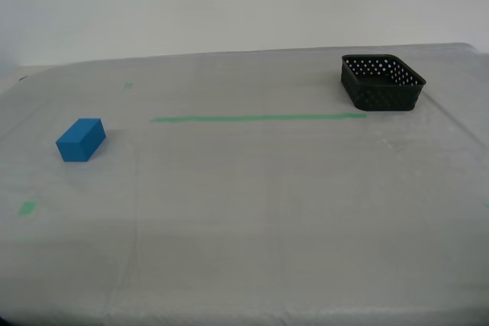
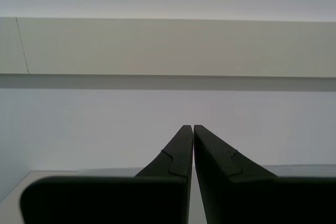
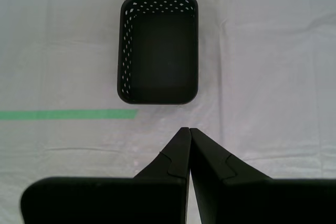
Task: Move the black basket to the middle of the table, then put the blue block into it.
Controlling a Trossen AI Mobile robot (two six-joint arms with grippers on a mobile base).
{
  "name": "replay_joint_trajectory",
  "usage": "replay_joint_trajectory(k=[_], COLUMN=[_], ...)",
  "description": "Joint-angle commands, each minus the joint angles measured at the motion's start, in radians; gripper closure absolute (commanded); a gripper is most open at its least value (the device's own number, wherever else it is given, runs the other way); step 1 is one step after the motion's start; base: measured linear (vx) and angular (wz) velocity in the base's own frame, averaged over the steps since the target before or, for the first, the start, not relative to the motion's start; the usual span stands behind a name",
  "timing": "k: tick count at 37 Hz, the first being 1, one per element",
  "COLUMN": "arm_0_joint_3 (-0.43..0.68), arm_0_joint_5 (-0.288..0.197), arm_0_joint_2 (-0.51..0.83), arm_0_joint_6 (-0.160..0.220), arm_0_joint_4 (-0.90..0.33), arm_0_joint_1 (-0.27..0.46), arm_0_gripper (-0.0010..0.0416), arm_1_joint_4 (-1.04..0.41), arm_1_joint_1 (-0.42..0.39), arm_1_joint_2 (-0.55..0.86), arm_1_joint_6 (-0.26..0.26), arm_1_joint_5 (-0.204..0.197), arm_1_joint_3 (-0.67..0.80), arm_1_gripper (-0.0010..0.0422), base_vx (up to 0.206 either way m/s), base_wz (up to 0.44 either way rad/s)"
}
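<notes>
The blue block (image 1: 80, 140) lies near the exterior view's left side, alone, with a small green tape bit (image 1: 27, 208) nearer to the camera and another small bit (image 1: 128, 85) behind it. A long green tape line (image 1: 258, 118) runs across the middle of the surface (image 1: 244, 250), and its end in the exterior view's right comes just beside the black basket (image 1: 382, 82). The basket stands upright and empty toward the far right of that view, well apart from the block.

My first hand (image 3: 189, 129) hangs above the surface, clenched with nothing between the jaws, and it looks down on the basket, which is just ahead of its tips. My second hand (image 2: 192, 127) is also clenched and empty, and it points at the wall (image 2: 168, 51), away from the work.

The step in hand is, in my judgement, to move the basket first. To do it well, I should release the first hand, bring one finger inside the near wall and one outside, and close on the rim. The basket looks light, so I think a slow slide or a low lift along the tape line is safer than a quick pull, which may tip it.

The surface is covered with pale sheeting that shows folds and wrinkles; these could perhaps catch the basket's edge, though I cannot judge how deep they are. Behind it stands a plain light wall.
</notes>
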Motion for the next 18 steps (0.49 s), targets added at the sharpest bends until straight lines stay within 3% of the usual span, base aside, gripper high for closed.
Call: replay_joint_trajectory(k=[1, 7, 18], arm_0_joint_3=[0.039, 0.104, 0.182], arm_0_joint_5=[-0.003, -0.003, -0.008], arm_0_joint_2=[0.037, 0.080, 0.088], arm_0_joint_6=[-0.018, -0.057, -0.060], arm_0_joint_4=[-0.037, -0.079, -0.087], arm_0_joint_1=[-0.003, -0.008, -0.009], arm_0_gripper=[0.0406, 0.0406, 0.0406], arm_1_joint_4=[0.005, 0.004, 0.004], arm_1_joint_1=[0.000, 0.000, 0.000], arm_1_joint_2=[0.000, 0.000, 0.000], arm_1_joint_6=[0.001, 0.001, 0.002], arm_1_joint_5=[0.000, 0.000, 0.000], arm_1_joint_3=[0.000, 0.000, 0.000], arm_1_gripper=[0.0412, 0.0412, 0.0412], base_vx=[0.000, 0.000, 0.000], base_wz=[0.000, 0.000, 0.000])
